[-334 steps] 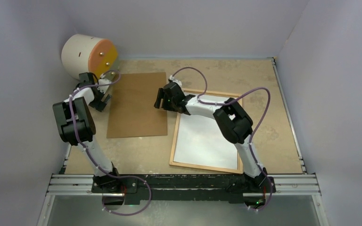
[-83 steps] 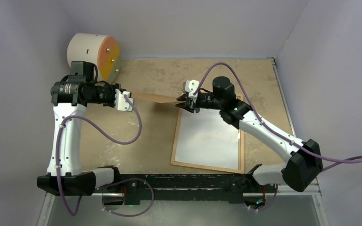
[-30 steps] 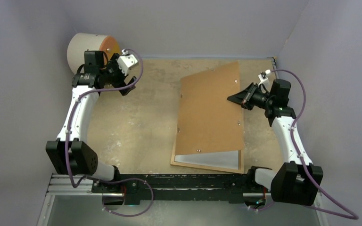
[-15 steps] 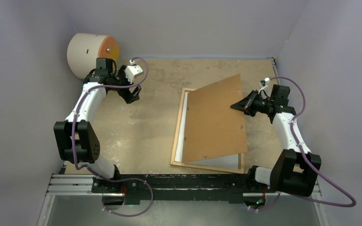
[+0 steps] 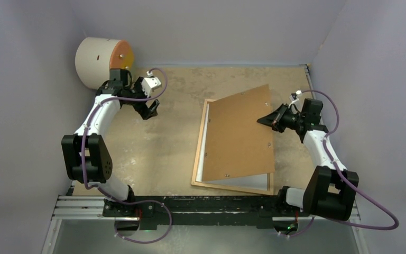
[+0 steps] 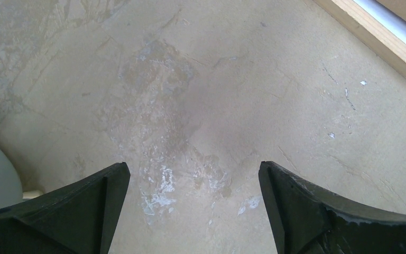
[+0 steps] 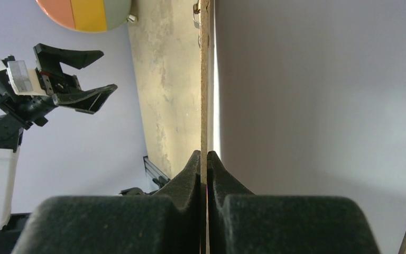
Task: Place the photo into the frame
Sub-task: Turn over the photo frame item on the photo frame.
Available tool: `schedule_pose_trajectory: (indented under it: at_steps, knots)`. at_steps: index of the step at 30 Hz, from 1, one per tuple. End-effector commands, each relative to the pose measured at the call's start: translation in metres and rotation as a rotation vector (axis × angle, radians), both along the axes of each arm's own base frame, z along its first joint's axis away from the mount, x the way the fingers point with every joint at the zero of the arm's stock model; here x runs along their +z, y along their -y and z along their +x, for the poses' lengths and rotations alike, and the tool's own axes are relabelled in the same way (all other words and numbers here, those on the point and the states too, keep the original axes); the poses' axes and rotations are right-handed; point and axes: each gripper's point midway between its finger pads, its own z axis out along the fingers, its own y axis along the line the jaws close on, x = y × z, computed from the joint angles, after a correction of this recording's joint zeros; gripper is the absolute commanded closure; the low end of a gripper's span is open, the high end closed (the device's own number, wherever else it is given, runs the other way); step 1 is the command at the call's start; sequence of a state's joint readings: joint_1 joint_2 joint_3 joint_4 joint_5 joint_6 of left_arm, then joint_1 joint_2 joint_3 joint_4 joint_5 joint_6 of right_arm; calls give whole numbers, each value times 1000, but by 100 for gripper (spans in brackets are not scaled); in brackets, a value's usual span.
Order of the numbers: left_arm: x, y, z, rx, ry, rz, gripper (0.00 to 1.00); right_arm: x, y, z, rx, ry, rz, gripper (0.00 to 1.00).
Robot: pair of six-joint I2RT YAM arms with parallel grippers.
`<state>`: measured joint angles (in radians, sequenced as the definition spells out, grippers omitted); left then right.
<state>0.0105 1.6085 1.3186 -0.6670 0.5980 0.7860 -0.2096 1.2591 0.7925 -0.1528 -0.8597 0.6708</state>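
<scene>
photo point(image 5: 243, 180), white-backed rectangular print, looks flimsy, best gripped by its border; right jaws pinch brown fibreboard sheet point(image 5: 238, 137), left jaws spread.

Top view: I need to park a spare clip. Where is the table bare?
Bare table lies between the left gripper and the frame, and along the far edge beyond the backing board. Crowded: the right side, where the right gripper pinches that board.
</scene>
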Motion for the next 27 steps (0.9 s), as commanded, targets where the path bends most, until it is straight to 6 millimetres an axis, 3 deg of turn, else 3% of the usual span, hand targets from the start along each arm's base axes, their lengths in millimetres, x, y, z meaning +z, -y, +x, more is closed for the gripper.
schedule_pose_trajectory:
  at_steps: [1, 20, 27]
  knots:
    - [3, 6, 2, -32, 23, -19, 0, 13, -5, 4, 22, 65, 53, 100]
    - [-22, 24, -18, -76, -61, -47, 0, -25, -1, -5, -99, 48, 37, 100]
    - [-48, 33, -35, -103, -103, -52, 0, -36, -24, -7, -58, 37, 15, 100]
